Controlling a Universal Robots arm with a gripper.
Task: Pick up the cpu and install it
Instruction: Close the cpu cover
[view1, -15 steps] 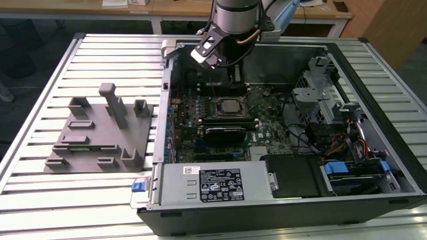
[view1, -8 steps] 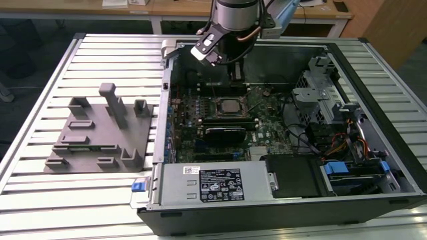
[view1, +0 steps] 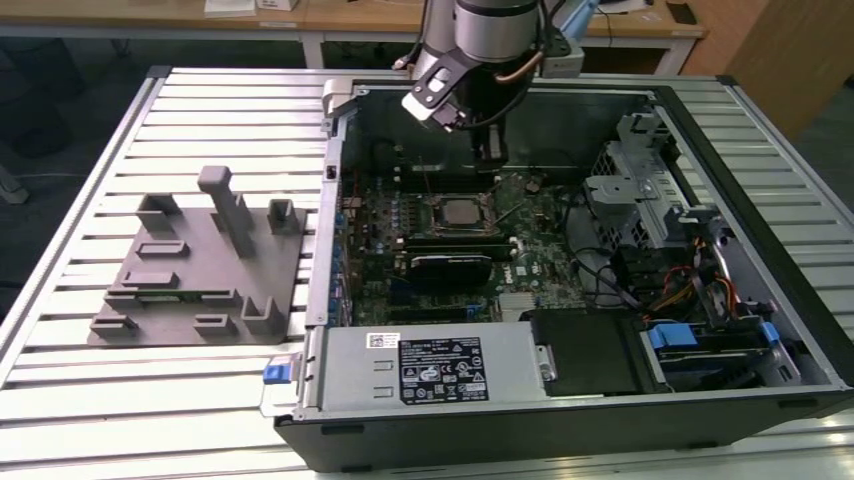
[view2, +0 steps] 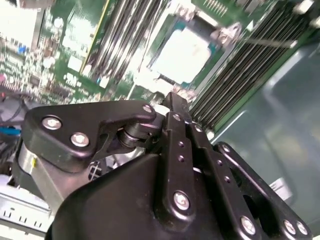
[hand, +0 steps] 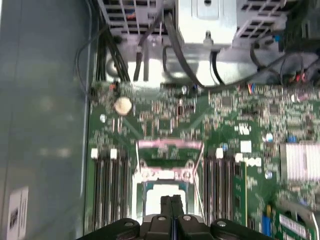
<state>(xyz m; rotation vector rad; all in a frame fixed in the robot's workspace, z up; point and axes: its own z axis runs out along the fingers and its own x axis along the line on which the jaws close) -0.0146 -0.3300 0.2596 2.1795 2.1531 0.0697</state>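
Across the middle of the exterior view we see the slatted table (view1: 80, 400) carrying the open computer case (view1: 561, 420) at centre and right and the grey fixture (view1: 200, 270) at centre left. Inside the case lies the green motherboard (view1: 534, 260), and at upper centre the gripper (view1: 491, 155) hangs over it, jaws pressed together on nothing. The cpu (view1: 462, 210) sits in the socket (view1: 431, 212) at centre frame, just below the gripper.
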